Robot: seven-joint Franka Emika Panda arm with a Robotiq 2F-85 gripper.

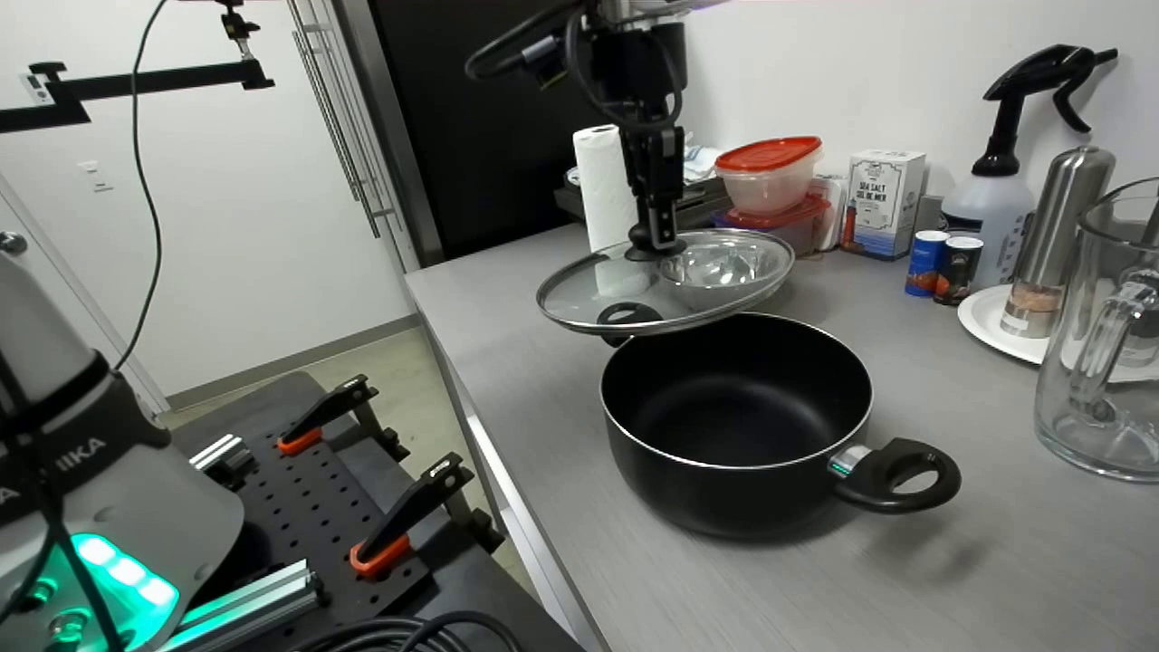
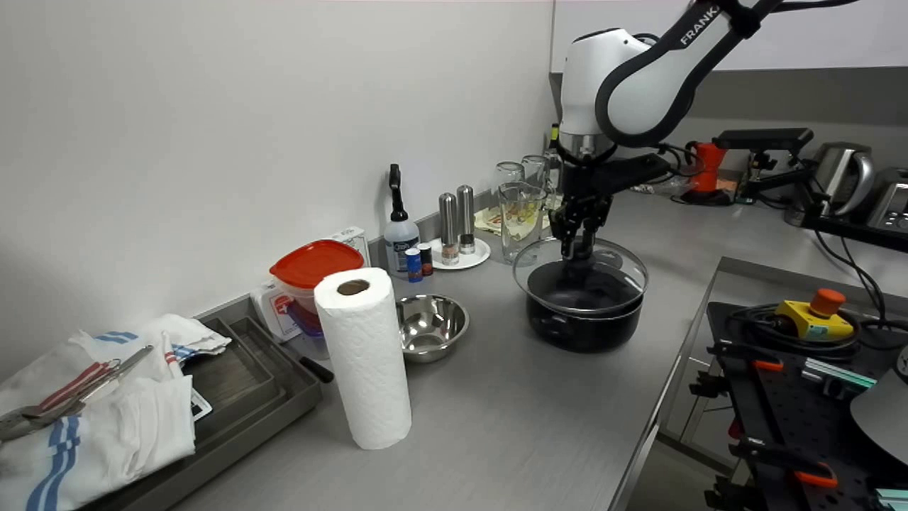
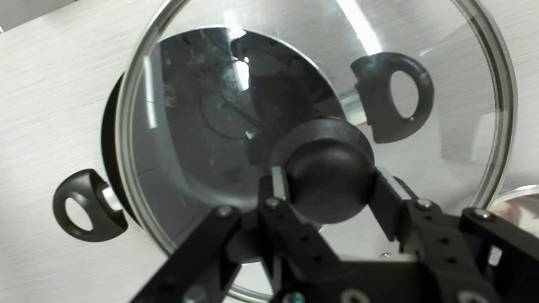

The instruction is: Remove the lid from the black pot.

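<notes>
The glass lid (image 1: 697, 303) has a steel-coloured rim and a black knob (image 3: 330, 181). My gripper (image 1: 659, 237) is shut on the knob, with a finger on each side of it in the wrist view (image 3: 330, 187). The lid hangs slightly tilted above the counter, raised off the black pot (image 1: 724, 493) and shifted to one side of it. The pot stands upright, its inside open to view in an exterior view. In the wrist view the pot (image 3: 110, 118) shows mostly through the lid (image 3: 503, 101). The lid (image 2: 624, 270) also appears above the pot (image 2: 585, 337) in an exterior view.
A small steel bowl (image 2: 433, 328) stands beside the pot, near a paper towel roll (image 2: 365, 362). Food containers (image 1: 770, 181), a salt box (image 1: 883, 204), a spray bottle (image 1: 987, 208) and a glass pitcher (image 1: 1100, 362) stand toward the wall. The counter edge (image 1: 480, 426) runs near the pot.
</notes>
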